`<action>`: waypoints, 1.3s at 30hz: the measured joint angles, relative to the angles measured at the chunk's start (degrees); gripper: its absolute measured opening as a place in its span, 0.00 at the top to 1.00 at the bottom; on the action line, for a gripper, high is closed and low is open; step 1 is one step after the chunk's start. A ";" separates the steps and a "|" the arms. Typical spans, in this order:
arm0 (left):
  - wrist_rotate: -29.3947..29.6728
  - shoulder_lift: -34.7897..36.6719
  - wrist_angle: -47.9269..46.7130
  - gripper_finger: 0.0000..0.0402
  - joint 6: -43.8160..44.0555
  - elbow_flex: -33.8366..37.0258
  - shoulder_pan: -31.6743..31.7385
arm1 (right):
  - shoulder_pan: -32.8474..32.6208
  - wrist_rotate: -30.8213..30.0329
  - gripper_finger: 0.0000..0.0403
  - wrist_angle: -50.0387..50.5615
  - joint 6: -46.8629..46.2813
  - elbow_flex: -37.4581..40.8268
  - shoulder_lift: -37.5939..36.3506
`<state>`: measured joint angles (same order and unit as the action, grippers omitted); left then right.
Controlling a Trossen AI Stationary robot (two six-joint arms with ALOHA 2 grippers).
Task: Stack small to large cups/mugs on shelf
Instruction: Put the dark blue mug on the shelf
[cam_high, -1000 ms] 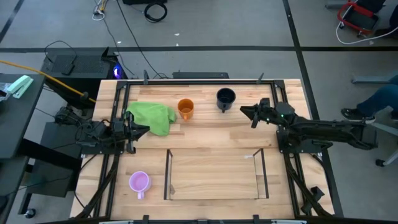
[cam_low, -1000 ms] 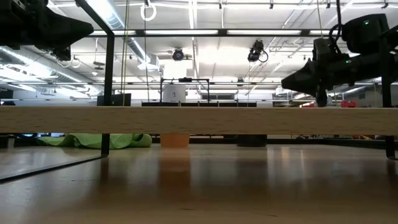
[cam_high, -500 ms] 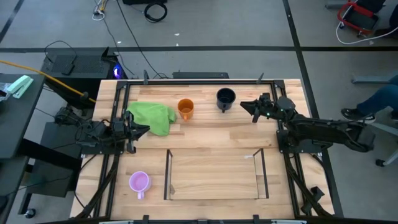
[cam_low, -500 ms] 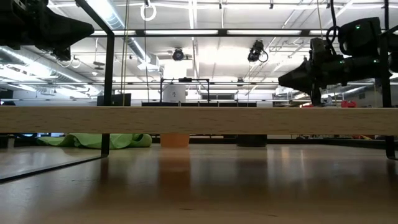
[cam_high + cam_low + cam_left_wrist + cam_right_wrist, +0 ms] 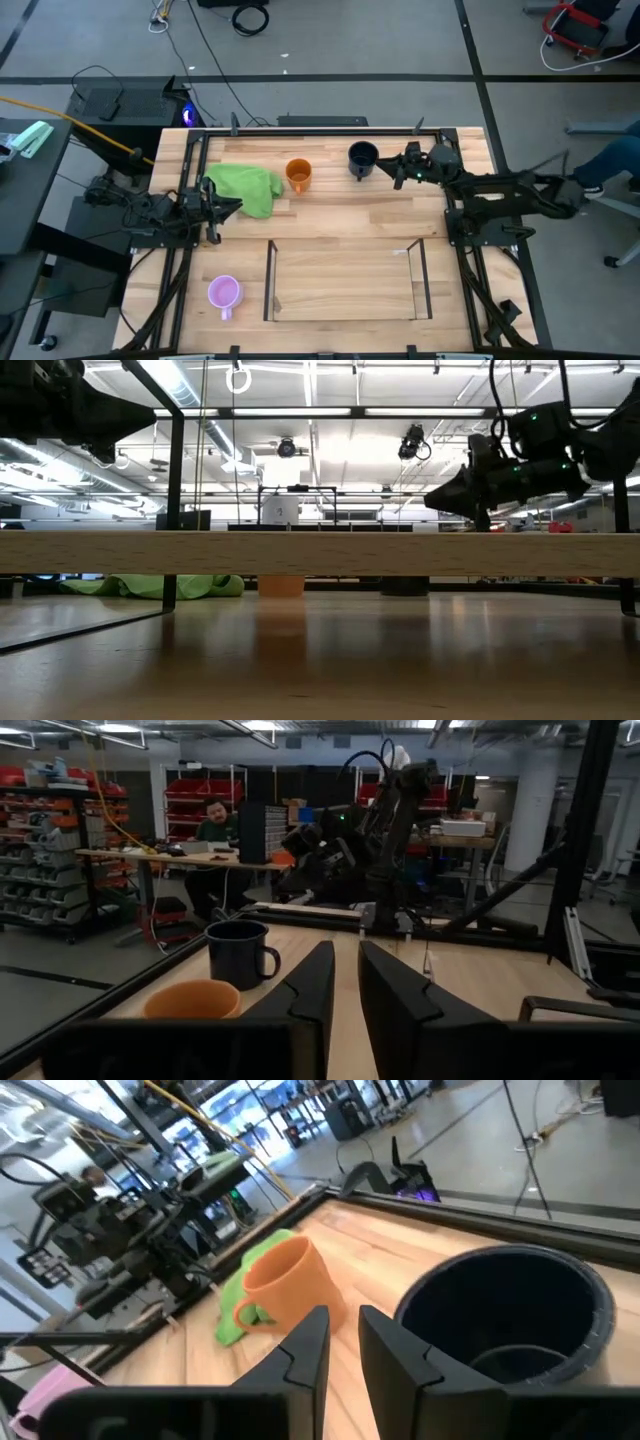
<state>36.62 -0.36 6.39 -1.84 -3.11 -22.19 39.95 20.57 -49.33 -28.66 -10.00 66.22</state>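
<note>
The black mug (image 5: pixel 363 157) stands upright at the far middle of the table, with the orange mug (image 5: pixel 298 174) to its left and the light purple mug (image 5: pixel 223 293) near the front left. The shelf (image 5: pixel 345 280) sits at the front centre with nothing in it. My right gripper (image 5: pixel 392 172) hovers level just right of the black mug (image 5: pixel 510 1320), above the table, fingers a narrow gap apart with nothing between them. My left gripper (image 5: pixel 225 208) waits at the left edge, also narrowly open and empty, pointing toward the orange mug (image 5: pixel 192 1000) and black mug (image 5: pixel 238 952).
A crumpled green cloth (image 5: pixel 245 188) lies just left of the orange mug, close to my left gripper. Black frame rails run along the table's edges (image 5: pixel 320 130). A person sits at a bench (image 5: pixel 215 820) far beyond the table, and a person's leg (image 5: pixel 600 165) shows right of it.
My right gripper has travelled level toward the table's far left, closing in on the black mug, with the arm stretching out behind it. The mugs, cloth and shelf have stayed where they were.
</note>
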 joint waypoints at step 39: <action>-0.07 0.00 -0.76 0.81 1.66 0.00 0.28 | -2.35 5.47 0.83 -12.01 -5.15 -6.66 32.04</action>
<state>36.56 -0.36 5.63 -0.18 -3.11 -21.91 37.60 26.04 -61.34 -33.81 -16.66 98.26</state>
